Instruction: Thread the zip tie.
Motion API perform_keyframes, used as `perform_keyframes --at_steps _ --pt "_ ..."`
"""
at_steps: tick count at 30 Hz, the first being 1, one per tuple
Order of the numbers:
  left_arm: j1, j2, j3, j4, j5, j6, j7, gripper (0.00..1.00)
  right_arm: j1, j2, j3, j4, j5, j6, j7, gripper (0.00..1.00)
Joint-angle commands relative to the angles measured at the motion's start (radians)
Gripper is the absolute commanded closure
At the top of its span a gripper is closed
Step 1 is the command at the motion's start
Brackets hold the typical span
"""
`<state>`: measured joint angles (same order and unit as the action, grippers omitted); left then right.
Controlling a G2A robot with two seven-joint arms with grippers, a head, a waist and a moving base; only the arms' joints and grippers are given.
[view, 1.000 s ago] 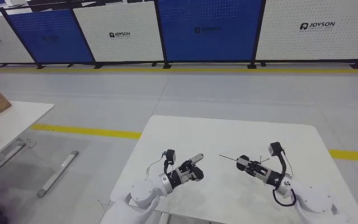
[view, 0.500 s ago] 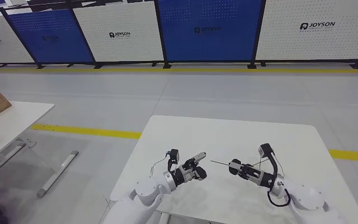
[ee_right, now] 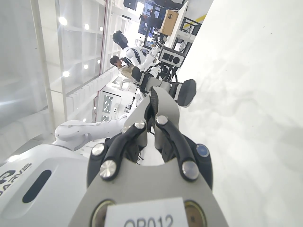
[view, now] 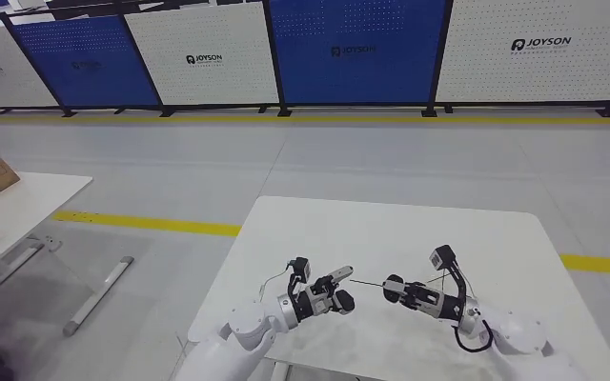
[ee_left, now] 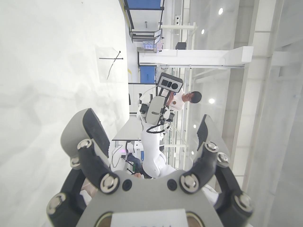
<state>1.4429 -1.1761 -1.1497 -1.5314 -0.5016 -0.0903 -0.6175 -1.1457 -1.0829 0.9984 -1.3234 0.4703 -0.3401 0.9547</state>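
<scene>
Tie [view: 366,283] is jutting from the pinching right hand [view: 389,288] at lower centre; the left hand [view: 336,288] is gaping opposite, probably needing the tip centred before closing.

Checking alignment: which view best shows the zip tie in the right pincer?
The top view: the zip tie juts from the right pincer toward the open left pincer. The right wrist view shows that pincer shut, the tie hidden inside; the left wrist view has it far off, too thin to tell.
</scene>
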Motion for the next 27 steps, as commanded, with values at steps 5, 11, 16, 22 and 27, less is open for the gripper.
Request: perform_keyframes --at_steps 5,11,16,22,27 --pt "-0.001 -0.002 0.009 -0.009 0.003 -0.008 0.029 0.00 0.000 0.000 0.000 0.000 0.000 0.000 0.000 1.00" --pt "-0.012 -0.019 0.070 -0.024 0.031 -0.049 0.162 0.00 0.000 0.000 0.000 0.000 0.000 0.000 0.000 1.00" --pt "-0.014 -0.021 0.076 -0.023 0.046 -0.049 0.189 0.00 -0.003 0.000 0.002 0.001 -0.005 0.004 -0.019 1.00" --pt "-0.014 -0.021 0.076 -0.023 0.046 -0.049 0.189 0.00 -0.023 -0.003 0.014 -0.015 -0.018 0.025 -0.086 1.00" --pt "-0.014 -0.021 0.076 -0.023 0.046 -0.049 0.189 0.00 -0.023 -0.003 0.014 -0.015 -0.020 0.027 -0.089 1.00"
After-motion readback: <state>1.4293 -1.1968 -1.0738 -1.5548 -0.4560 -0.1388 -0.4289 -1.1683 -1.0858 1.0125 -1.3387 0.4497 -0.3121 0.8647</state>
